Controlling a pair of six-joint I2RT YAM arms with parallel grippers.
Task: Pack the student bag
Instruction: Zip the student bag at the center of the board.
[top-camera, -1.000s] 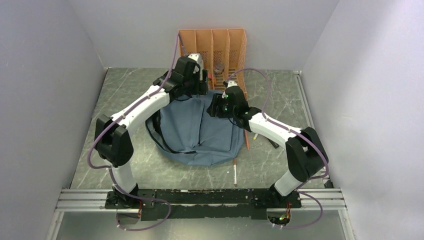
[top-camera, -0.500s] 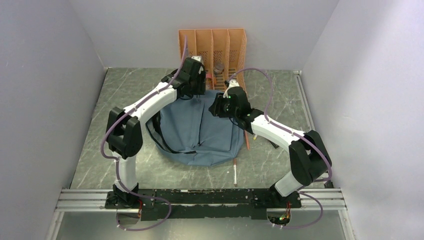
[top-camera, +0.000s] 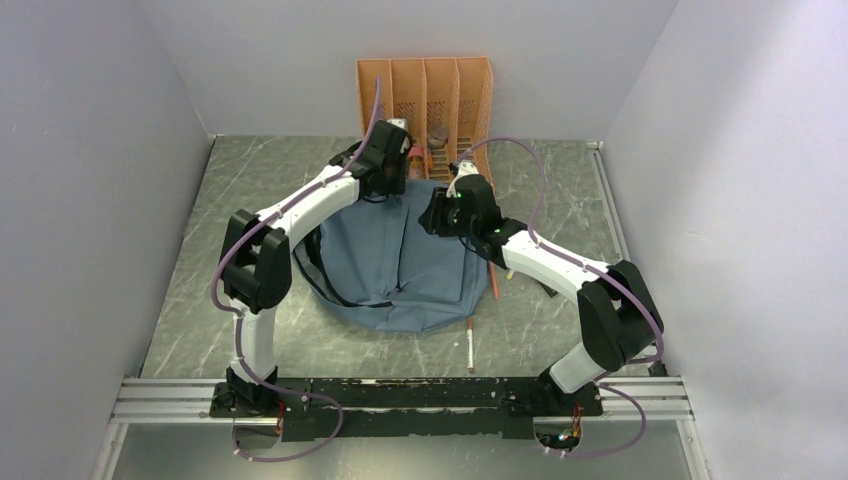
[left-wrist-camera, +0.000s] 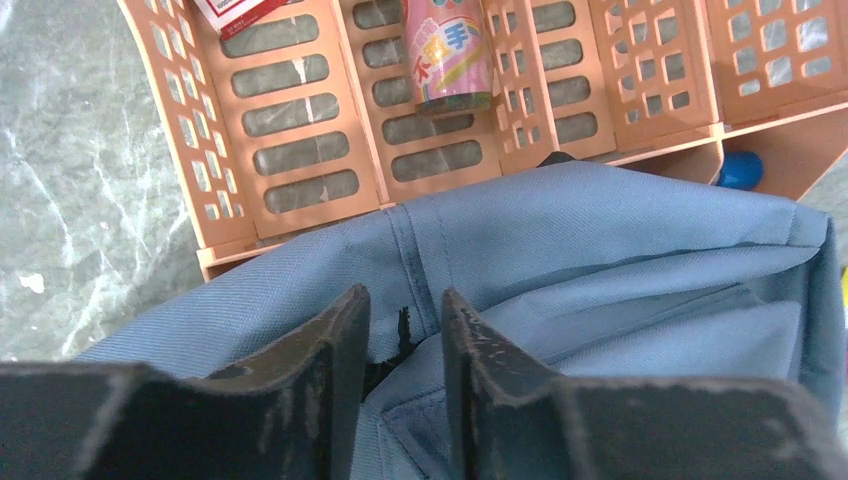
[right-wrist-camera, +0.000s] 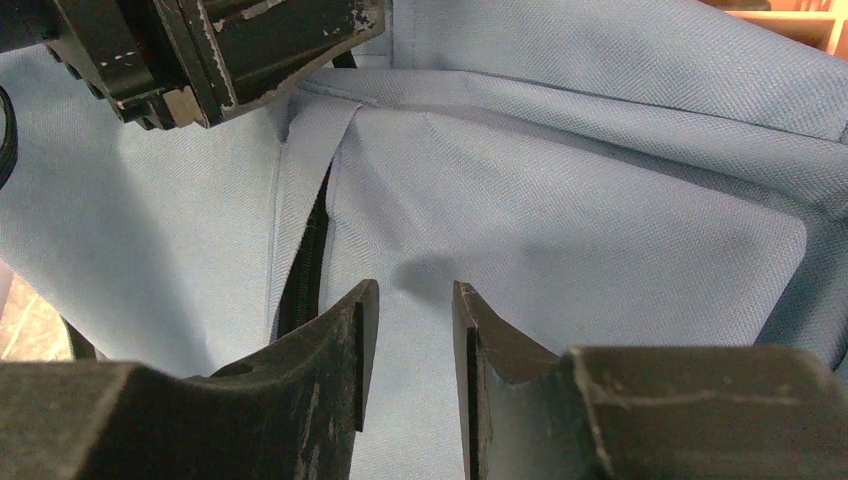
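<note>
Left hand (left-wrist-camera: 403, 312) advanced over soft woven student bag (left-wrist-camera: 600, 230).

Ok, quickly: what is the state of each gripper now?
Left gripper: fingers straddle the student bag seam; grip unclear.
Right gripper: narrow gap, cannot tell.

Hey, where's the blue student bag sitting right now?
In the top view, the student bag lies flat on the middle of the table, its far end against the orange file organizer, a white pen just off its near right edge.
</note>
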